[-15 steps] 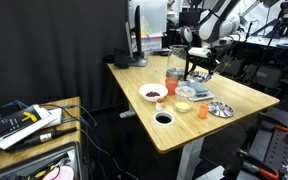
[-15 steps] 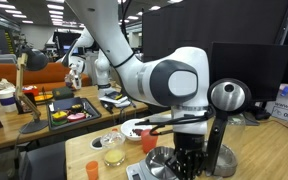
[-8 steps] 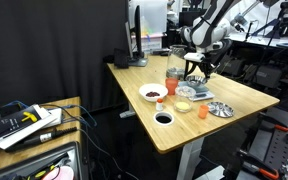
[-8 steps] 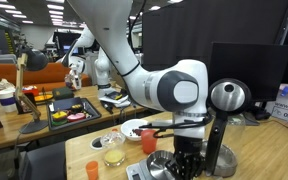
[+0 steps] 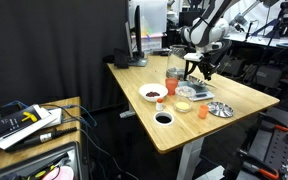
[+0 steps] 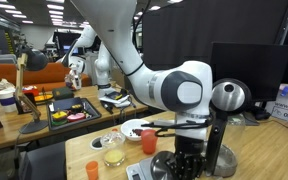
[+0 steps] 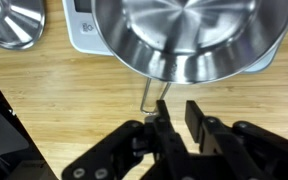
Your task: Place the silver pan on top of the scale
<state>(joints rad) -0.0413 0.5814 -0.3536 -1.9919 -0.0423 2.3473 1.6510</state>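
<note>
The small round shiny silver pan (image 7: 184, 35) fills the top centre of the wrist view. It sits over the flat pale grey-white rectangular scale (image 7: 79, 25), whose edges show past the pan's rim at left and right. The pan's inside is bare polished metal. Its thin wire handle (image 7: 154, 92) runs down toward the black hand (image 7: 179, 112) at the bottom of the frame. The two fingers (image 7: 199, 122) stand apart with wood showing between them. The handle ends at the tip of the finger on the picture's left and does not lie in the gap. A flatter, plate-like silver dish (image 7: 9, 20) lies in the upper left corner on the wooden bench (image 7: 64, 110).

In an exterior view, a white bowl (image 5: 152, 93) near the frame centre holds red bits, and a white-rimmed dark hole in the table top lies below it. An orange cup (image 5: 202, 108) stands just right of them; what is in it cannot be told. In an exterior view, a clear glass bowl (image 6: 112, 153) at lower centre holds something yellowish.

Compared with a second ago, the arm's big round joint (image 6: 189, 92) sits lower in the frame. The bowls and the cup lie where they were.
</note>
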